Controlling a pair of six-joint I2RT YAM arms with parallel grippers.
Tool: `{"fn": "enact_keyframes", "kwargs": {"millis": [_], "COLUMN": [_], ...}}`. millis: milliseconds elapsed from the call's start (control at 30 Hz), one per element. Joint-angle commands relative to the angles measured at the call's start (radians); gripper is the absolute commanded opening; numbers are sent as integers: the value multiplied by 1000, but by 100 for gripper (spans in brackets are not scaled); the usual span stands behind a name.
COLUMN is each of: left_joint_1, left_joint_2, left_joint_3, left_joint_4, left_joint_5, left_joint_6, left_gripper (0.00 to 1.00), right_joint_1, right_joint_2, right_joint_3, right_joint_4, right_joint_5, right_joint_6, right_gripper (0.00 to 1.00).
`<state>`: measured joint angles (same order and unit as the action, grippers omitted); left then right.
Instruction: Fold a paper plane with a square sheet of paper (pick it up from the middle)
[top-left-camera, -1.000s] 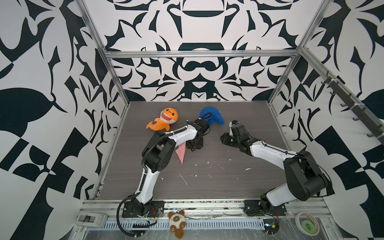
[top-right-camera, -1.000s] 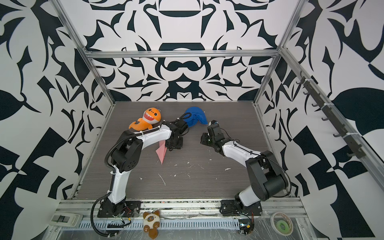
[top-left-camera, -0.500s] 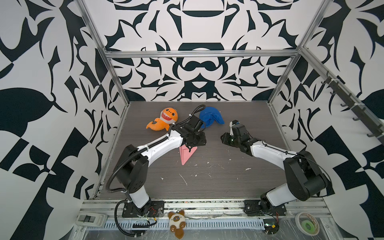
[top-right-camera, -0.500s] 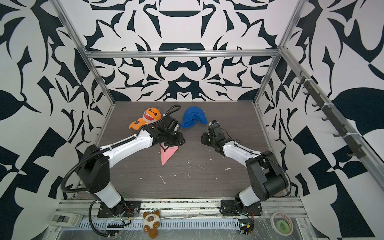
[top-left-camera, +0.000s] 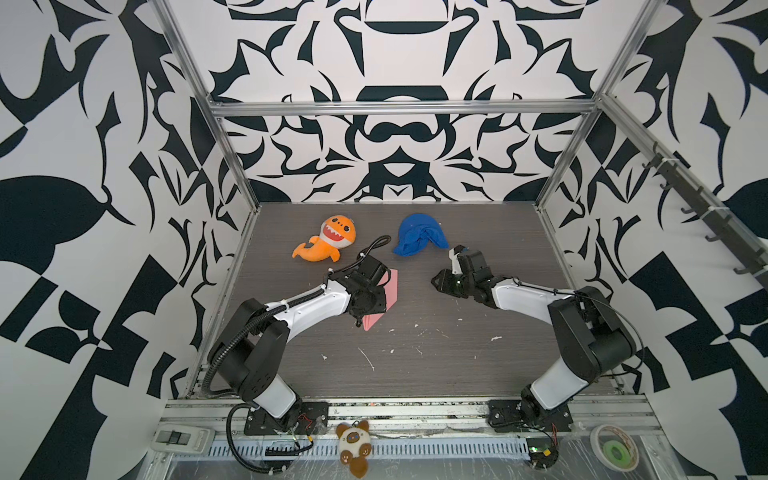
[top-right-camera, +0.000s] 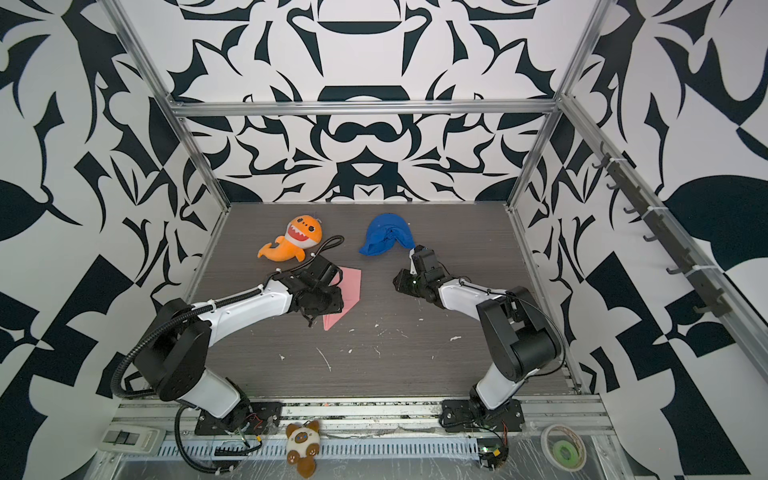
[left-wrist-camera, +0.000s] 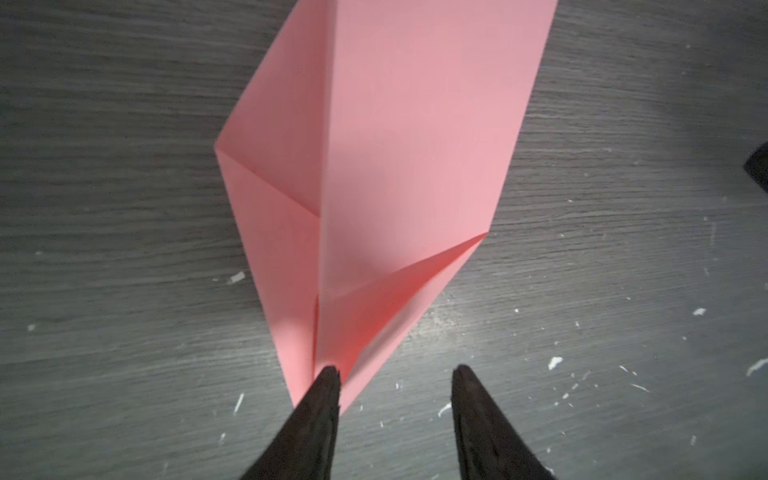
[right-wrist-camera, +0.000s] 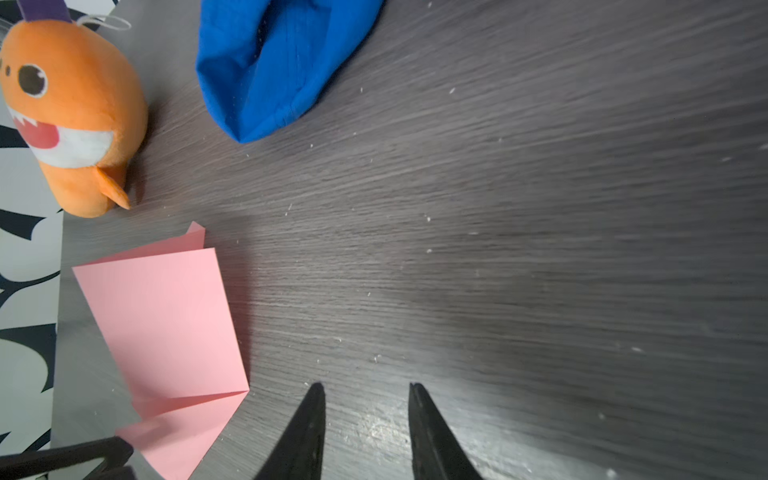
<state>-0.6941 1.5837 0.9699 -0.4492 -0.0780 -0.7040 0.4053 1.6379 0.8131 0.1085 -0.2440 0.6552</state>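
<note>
Nearest the camera, at the bottom edge of both top views, a small plush bear lies on the rail between the two arm bases, with a tape roll at the lower right. Beyond them the dark wood-grain tabletop is dotted with white scraps.

Just left of centre lies the pink paper, already folded to a narrow pointed shape. Its nose points toward the near edge and its square end faces away. The left arm's wrist covers its left part.

In the left wrist view the left hand stands with its fingers apart. One fingertip is over the paper's nose, the other is over bare tabletop, and nothing is clamped.

Right of centre, well apart from the paper, the right hand also has its fingers apart, with only bare tabletop between them.

Farther back, the orange shark plush lies at the upper left of the tabletop. The blue cloth lies bunched beside it, near the right arm's wrist.
</note>
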Motion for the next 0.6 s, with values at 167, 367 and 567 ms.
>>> {"fn": "enact_keyframes", "kwargs": {"millis": [167, 367, 567], "left_joint_1": [7, 16, 24], "left_joint_2": [28, 63, 93], "left_joint_3": [-20, -23, -33], "left_joint_4": [-9, -3, -8], "left_joint_5": [-108, -132, -144], "left_joint_6": [23, 18, 6], "left_gripper": [48, 43, 35], "right_joint_1": [3, 3, 2], "right_joint_2": [-3, 0, 3], "right_joint_3": [37, 38, 38], "right_joint_4": [42, 43, 43], "right_joint_5": [-44, -49, -51], "right_joint_6": [21, 22, 22], "right_gripper": [37, 36, 35]}}
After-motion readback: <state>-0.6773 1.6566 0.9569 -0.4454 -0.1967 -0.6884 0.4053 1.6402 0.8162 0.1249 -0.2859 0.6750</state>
